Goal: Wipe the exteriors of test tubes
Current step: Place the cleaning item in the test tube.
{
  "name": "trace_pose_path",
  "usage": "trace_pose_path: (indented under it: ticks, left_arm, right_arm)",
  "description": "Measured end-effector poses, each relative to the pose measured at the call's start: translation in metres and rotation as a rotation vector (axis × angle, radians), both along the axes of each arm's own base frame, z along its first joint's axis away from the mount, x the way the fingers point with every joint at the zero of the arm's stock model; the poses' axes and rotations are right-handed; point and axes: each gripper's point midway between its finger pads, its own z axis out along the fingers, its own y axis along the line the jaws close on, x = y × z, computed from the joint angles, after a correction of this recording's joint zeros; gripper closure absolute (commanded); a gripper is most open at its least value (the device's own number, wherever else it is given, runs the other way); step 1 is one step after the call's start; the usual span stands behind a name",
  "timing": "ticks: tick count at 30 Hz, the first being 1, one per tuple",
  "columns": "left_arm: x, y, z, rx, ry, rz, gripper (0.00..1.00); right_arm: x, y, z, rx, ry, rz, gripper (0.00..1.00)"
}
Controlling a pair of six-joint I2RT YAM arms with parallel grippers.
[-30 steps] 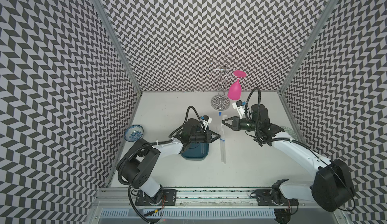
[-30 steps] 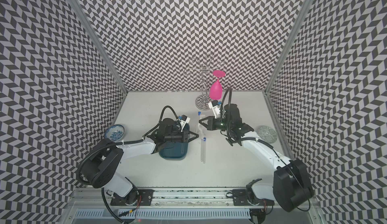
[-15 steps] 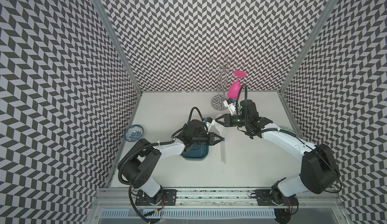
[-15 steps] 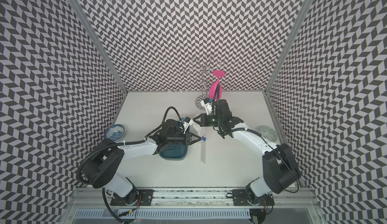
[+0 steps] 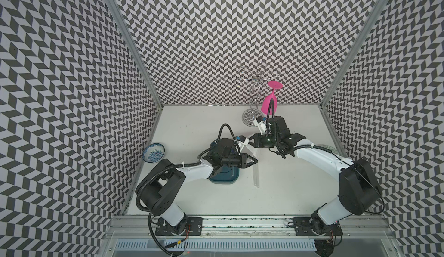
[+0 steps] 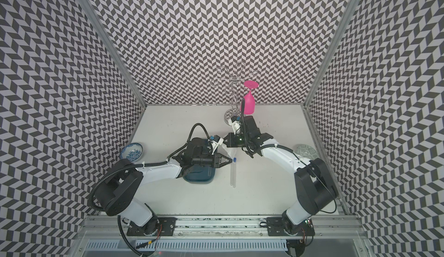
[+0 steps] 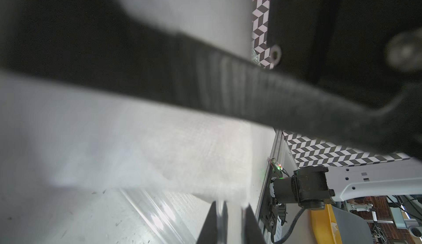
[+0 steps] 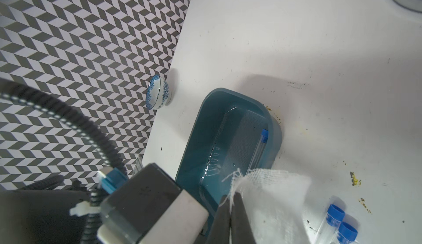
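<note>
Chevron-printed black-and-white walls are enclosing a matte white tabletop (image 5: 288,183), which is looking scuffed and yellow-stained in the right wrist view. Near the centre of both top views, a glossy teal tray (image 5: 223,180) (image 6: 199,177) with rounded corners is lying partly under the left arm. Just to its right, two test tubes (image 5: 256,176) (image 6: 233,174) are resting side by side on the table: long, clear and round-ended, with small blue caps. At the lower right of the right wrist view their caps (image 8: 335,213) are touching. A third tube (image 8: 260,149) is lying inside the tray along its right wall.

The left gripper (image 5: 255,160) (image 7: 230,205) is hovering clenched over the capped ends of the pair. In the left wrist view it is pinching a thin glassy sliver (image 7: 219,211) that seems to be a tube, though blur is making this uncertain. The right gripper (image 8: 233,196) is clamping a corner of a white gauze cloth (image 8: 274,197), loosely woven with frayed threads, which is showing blurred in the left wrist view (image 7: 159,151).

At the left of a top view a blue-and-white porcelain bowl (image 5: 153,152) is sitting against the wall. At the back a chrome wire rack (image 5: 255,85) is carrying an inverted pink glass (image 5: 269,102).
</note>
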Motion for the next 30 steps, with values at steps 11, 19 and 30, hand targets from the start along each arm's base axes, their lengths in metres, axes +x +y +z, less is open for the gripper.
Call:
trace_pose_path:
  ticks: [11, 19, 30]
  left_arm:
    - [-0.001, 0.0, -0.001, 0.001, 0.006, -0.002, 0.86]
    - [0.002, 0.001, 0.001, -0.007, 0.0, 0.008, 0.86]
    - [0.002, -0.002, 0.009, -0.037, -0.021, -0.001, 0.86]
  right_arm:
    - [0.014, 0.007, 0.001, -0.048, -0.029, -0.018, 0.74]
    - [0.019, 0.006, 0.016, -0.071, -0.052, -0.03, 0.63]
    - [0.017, 0.022, 0.061, -0.007, -0.121, 0.016, 0.61]
